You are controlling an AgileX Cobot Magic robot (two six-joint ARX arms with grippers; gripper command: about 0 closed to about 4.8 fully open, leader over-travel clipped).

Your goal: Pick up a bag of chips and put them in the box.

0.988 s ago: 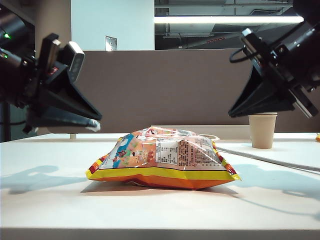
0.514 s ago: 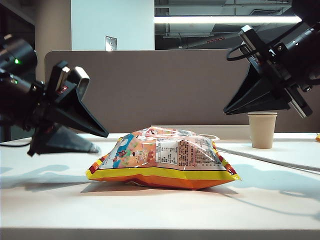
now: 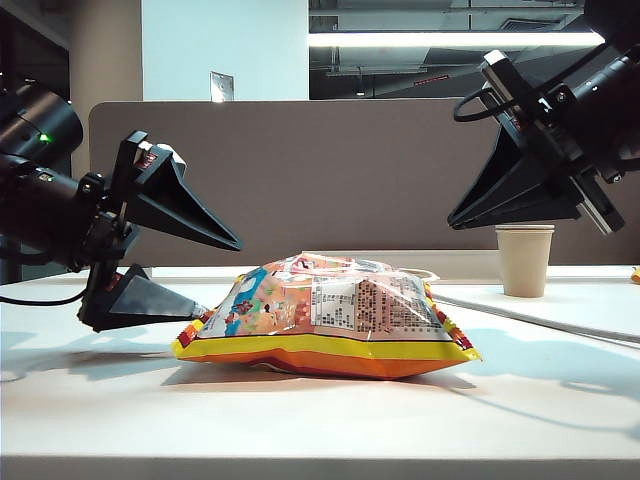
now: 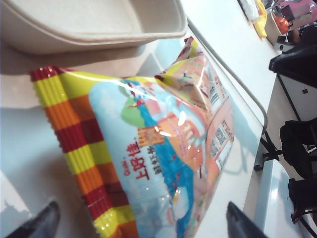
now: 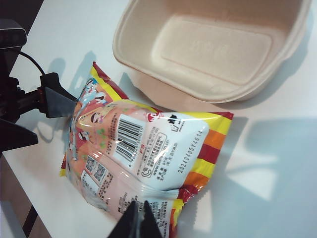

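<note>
We see the bag of chips (image 3: pixel 325 318) lying flat on the white table (image 3: pixel 100 410). Our left gripper (image 3: pixel 215 275) stands spread wide at its striped end. Behind the bag lies the box (image 5: pixel 213 47). Our right gripper (image 5: pixel 137 218) hangs above the bag, pressed together.

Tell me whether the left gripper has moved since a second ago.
Yes. The left gripper has dropped and swung right toward the bag of chips, which lies unmoved on the table, and its jaws have opened around the bag's left end.
</note>
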